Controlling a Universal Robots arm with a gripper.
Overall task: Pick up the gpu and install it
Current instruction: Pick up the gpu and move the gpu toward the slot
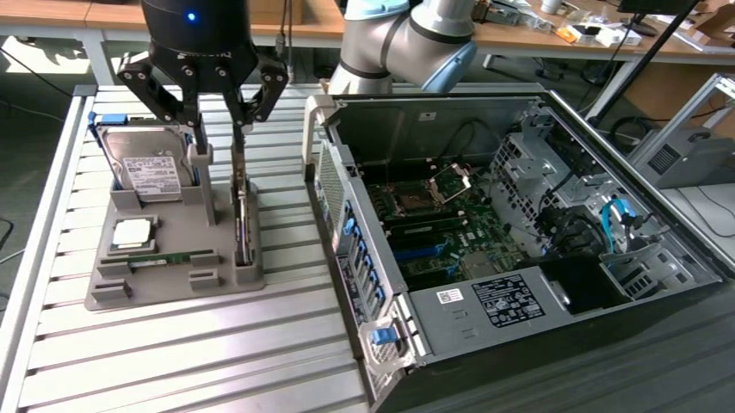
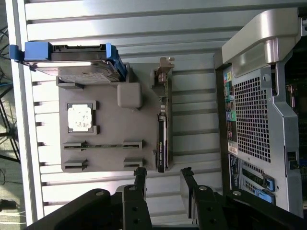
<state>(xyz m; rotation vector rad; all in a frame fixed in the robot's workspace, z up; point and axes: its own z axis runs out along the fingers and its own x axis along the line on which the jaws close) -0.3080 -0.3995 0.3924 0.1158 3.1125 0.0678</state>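
Note:
The gpu (image 1: pixel 241 219) is a thin dark card standing on edge in a slot along the grey holder (image 1: pixel 172 280), on the side nearest the computer case. In the wrist view the gpu (image 2: pixel 163 132) runs lengthwise, its metal bracket at the far end. My gripper (image 1: pixel 219 142) hangs over the holder, open, with nothing between its fingers. In the wrist view the gripper (image 2: pixel 163 173) lines up with the card, one black fingertip (image 2: pixel 140 173) on each side of the card's line. I cannot tell whether a finger touches the card.
The holder (image 2: pixel 110 115) also carries a silver hard drive (image 1: pixel 150 168) in a blue frame, a square processor chip (image 1: pixel 132 232) and a slim green memory stick (image 1: pixel 172 256). An open computer case (image 1: pixel 483 215) lies at the exterior view's right, its motherboard exposed. All rest on a slatted metal table (image 1: pixel 172 361).

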